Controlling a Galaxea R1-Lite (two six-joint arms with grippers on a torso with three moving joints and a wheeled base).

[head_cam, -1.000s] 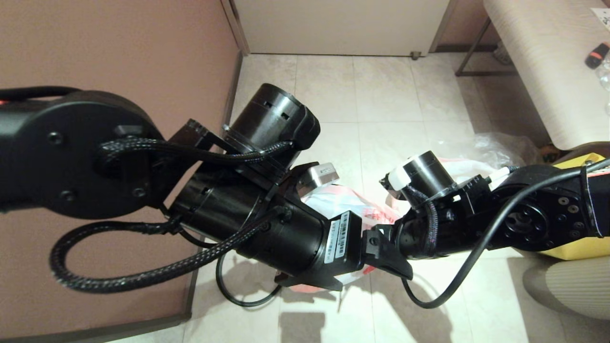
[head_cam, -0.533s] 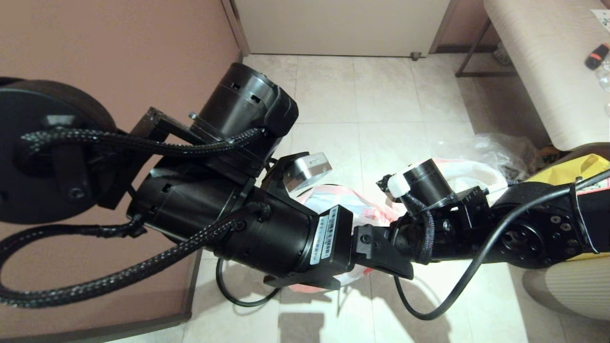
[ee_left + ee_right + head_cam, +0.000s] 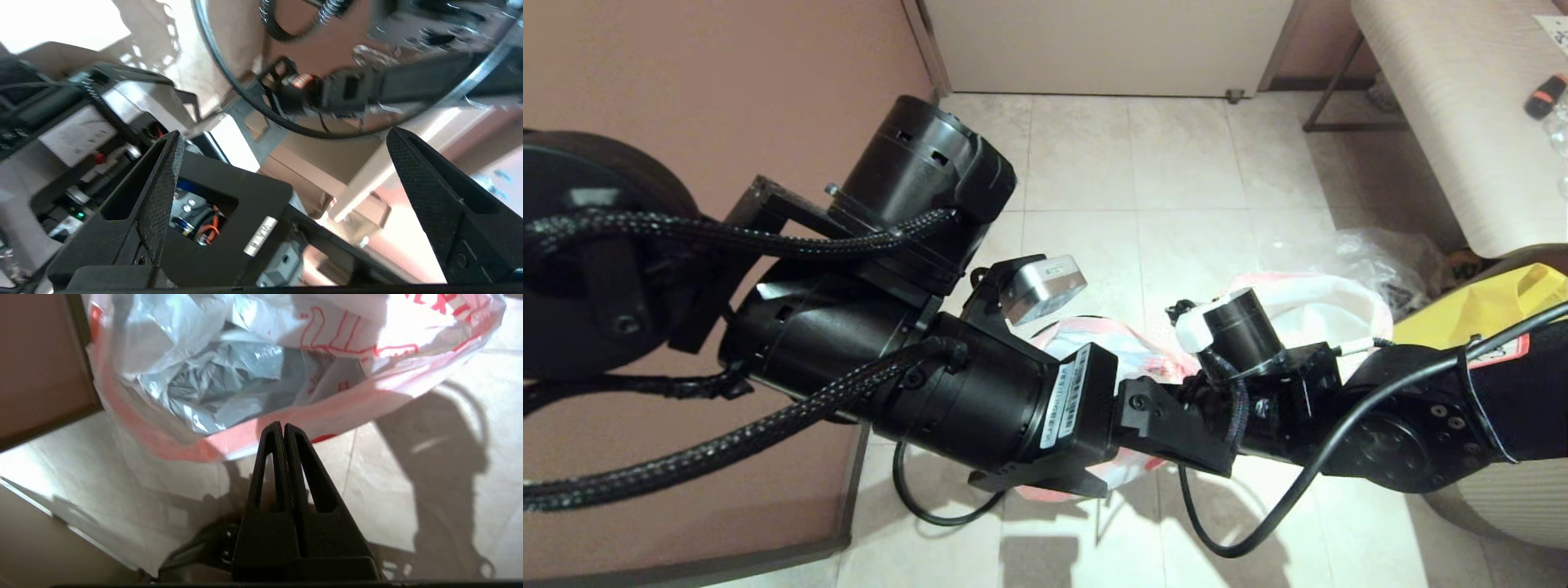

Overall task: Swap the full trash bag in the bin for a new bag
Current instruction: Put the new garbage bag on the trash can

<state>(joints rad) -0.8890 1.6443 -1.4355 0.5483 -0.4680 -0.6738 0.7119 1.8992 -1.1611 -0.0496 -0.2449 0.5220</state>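
Note:
The new bag (image 3: 229,363), white film with a pink rim band and red print, stands open on the floor; dark grey shows through its bottom. The bin itself is hidden under it and my arms. My right gripper (image 3: 283,425) is shut, its tips above the pink rim at the bag's near edge. In the head view the same bag (image 3: 1107,347) peeks out between both wrists. My left gripper (image 3: 284,132) hangs open and empty above it, facing my own base. The full trash bag (image 3: 1311,298) bulges beyond my right arm (image 3: 1347,416); its contents cannot be made out.
A brown wall (image 3: 686,82) runs close on the left. A crumpled clear bag (image 3: 1380,249) and a big yellow bag (image 3: 1494,306) lie at the right beneath a pale table (image 3: 1462,122). A black cable (image 3: 931,506) loops on the tiles near me.
My left arm has swung up and to the left. My right arm has sunk lower and slid slightly left, staying shut above the bag's rim.

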